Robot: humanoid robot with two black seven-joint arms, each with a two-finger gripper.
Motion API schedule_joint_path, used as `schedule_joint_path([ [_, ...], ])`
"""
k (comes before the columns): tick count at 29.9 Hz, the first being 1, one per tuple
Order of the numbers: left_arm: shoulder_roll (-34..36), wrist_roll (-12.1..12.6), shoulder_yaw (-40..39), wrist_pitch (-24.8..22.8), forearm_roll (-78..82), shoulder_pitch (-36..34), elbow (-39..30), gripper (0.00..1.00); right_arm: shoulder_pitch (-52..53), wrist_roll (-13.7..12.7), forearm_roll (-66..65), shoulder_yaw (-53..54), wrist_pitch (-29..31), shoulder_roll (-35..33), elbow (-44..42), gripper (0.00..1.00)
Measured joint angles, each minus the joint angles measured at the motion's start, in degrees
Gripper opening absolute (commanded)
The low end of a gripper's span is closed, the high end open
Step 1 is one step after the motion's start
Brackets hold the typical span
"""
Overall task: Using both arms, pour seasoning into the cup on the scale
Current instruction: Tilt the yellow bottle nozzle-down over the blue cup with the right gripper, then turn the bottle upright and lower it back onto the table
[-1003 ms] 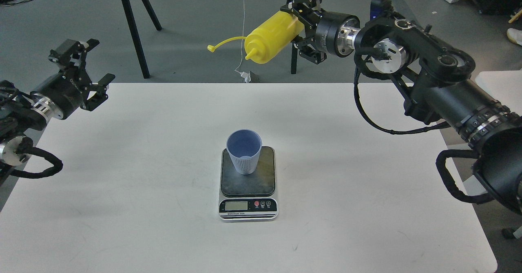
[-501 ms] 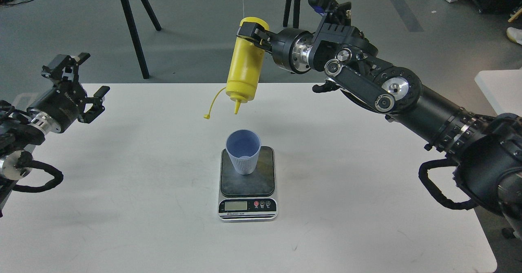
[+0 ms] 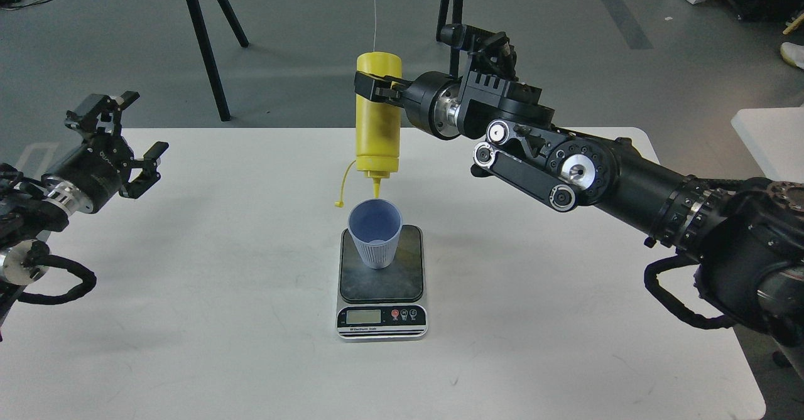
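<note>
Head view: my right gripper (image 3: 375, 91) is clamped on the yellow seasoning bottle (image 3: 377, 128), inverted, nozzle directly above the cup (image 3: 375, 233). The cup stands upright on the scale (image 3: 382, 282), mid-table (image 3: 188, 294). My left gripper (image 3: 122, 137) hovers at the table's left edge, fingers apart, holding nothing.

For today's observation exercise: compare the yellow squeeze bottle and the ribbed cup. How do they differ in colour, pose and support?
The squeeze bottle is bright yellow; the cup is pale blue-grey. The bottle hangs upside down, nozzle pointing down over the cup's mouth; the cup stands upright, open end up. The bottle is held in the air by the right gripper; the cup rests on the scale. The bottle looks taller than the cup. Both look plastic.
</note>
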Motion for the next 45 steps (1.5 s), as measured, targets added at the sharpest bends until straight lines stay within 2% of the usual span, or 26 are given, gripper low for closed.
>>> schedule_joint_path([
  [6, -0.14, 0.01, 0.03, 0.0, 0.02, 0.36, 0.0, 1.0, -0.11, -0.12, 0.38, 0.72, -0.09, 0.0, -0.48, 0.02],
  [11, -0.15, 0.01, 0.09, 0.0, 0.05, 0.92, -0.01, 1.0, -0.36, -1.62, 9.51, 9.38, 0.65, 0.0, -1.85, 0.02],
  [16, 0.65, 0.01, 0.22, 0.0, 0.04, 0.96, -0.33, 1.0, -0.17, -5.1, 32.23, 20.34, 0.73, 0.0, -4.98, 0.02],
  [20, 1.12, 0.01, 0.47, 0.0, 0.55, 0.96, -0.39, 1.0, -2.75, -9.58, 53.51, 30.45, 0.73, -3.32, -5.7, 0.02],
  [25, 2.13, 0.01, 0.7, 0.01, 0.83, 0.52, -0.44, 1.0, -14.15, -13.97, 77.75, 40.24, 1.36, -9.38, -6.06, 0.02],
  [29, 2.19, 0.01, 0.85, -0.01, 0.89, 0.22, -0.46, 1.0, -26.87, -18.13, 88.46, 47.87, 6.82, -10.89, -5.96, 0.02],
  [37, 1.7, 0.01, 0.96, -0.01, 0.98, -0.06, -0.45, 1.0, -46.29, -19.06, 94.67, 52.92, 16.81, -10.31, -3.46, 0.02],
  [41, 1.41, 0.01, 1.05, -0.01, 1.08, 0.1, -0.46, 1.0, -51.55, -18.94, 96.1, 52.83, 21.13, -9.54, -2.94, 0.02],
  [45, 1.39, 0.01, 1.06, 0.0, 1.13, 0.32, -0.44, 1.0, -54.28, -18.9, 96.26, 52.7, 22.44, -9.11, -2.94, 0.07],
])
